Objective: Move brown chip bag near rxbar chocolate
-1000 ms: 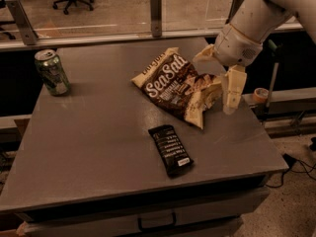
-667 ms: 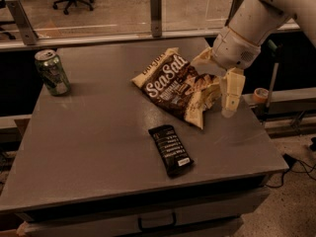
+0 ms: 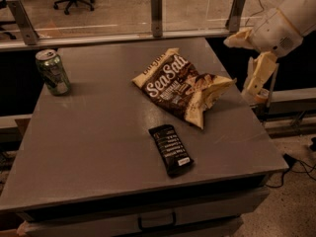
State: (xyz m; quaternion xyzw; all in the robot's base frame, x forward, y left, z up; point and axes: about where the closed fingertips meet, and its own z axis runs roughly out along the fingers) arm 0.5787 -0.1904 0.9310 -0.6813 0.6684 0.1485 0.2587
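The brown chip bag (image 3: 181, 85) lies flat on the grey table (image 3: 98, 142), right of centre, with its tan lower end pointing right and toward the front. The rxbar chocolate (image 3: 171, 149), a black bar with white text, lies just in front of the bag with a small gap between them. My gripper (image 3: 248, 57) hangs off the table's right edge, to the right of the bag and apart from it. Its two cream fingers (image 3: 260, 72) are spread and hold nothing.
A green soda can (image 3: 53, 71) stands upright near the table's back left corner. A glass barrier with metal posts (image 3: 156, 6) runs along the back edge. A drawer handle (image 3: 157, 221) shows under the front edge. Cables lie on the floor at the right.
My gripper has moved away from the bag's right end and drawn back to the right, past the table's edge. The bag stays on the table close behind the bar.
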